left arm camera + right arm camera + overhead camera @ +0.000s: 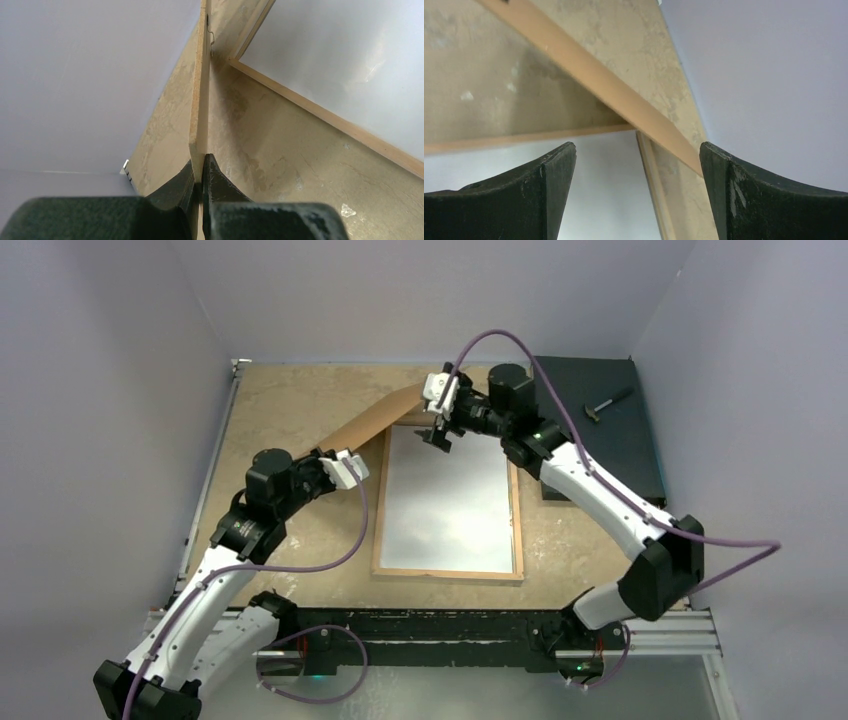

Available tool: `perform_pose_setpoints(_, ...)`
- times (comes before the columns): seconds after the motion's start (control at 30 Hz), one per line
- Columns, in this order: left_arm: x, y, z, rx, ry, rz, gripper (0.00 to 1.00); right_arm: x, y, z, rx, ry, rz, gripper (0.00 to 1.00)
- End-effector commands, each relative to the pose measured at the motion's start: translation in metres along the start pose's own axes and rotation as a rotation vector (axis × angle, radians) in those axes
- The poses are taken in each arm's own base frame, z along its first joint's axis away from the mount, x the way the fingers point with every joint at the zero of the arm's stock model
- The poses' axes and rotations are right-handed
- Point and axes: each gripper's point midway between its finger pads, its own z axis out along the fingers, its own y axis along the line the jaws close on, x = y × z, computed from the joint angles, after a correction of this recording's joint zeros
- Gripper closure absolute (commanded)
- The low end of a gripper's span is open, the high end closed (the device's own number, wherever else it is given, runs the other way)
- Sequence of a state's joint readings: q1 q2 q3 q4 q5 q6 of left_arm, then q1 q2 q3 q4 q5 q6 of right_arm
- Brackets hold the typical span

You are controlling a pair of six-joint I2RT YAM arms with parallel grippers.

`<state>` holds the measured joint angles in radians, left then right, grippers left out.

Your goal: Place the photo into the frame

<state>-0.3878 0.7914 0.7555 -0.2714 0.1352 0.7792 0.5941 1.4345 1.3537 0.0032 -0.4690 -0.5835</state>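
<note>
Left gripper (338, 455) clamped on backing board (378, 418), held on edge, long axis running toward far-left corner of frame (517, 525); right gripper (437, 436) spread wide, empty, at board's far end; frame flat mid-table (290, 400); white sheet (450, 505) inside it, photo's back or glass, cannot tell.

Wood-edged frame (450, 576) flat, white inside

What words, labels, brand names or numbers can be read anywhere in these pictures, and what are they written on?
None: no view shows any readable writing.
The frame, the brown backing board, the black slab and the small tool lying on it all look plain, with no label, number or sign to make out.
</note>
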Motion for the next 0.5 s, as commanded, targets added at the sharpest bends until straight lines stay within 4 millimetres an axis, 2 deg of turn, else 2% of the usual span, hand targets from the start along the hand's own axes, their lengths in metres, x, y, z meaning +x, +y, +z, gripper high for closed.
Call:
perform_pose_setpoints(0.0, -0.030, 0.029, -0.005, -0.078, -0.083, 0.032, 1.00, 0.000, 0.013, 0.019, -0.102, -0.023, -0.205, 0.06)
perform_pose_setpoints(0.27, -0.031, 0.028, -0.006, -0.069, -0.089, 0.065, 1.00, 0.007, 0.013, 0.051, -0.057, 0.003, -0.333, 0.15)
perform_pose_setpoints(0.47, -0.031, 0.025, -0.009, -0.055, -0.096, 0.127, 1.00, 0.005, 0.015, 0.064, -0.031, -0.013, -0.407, 0.22)
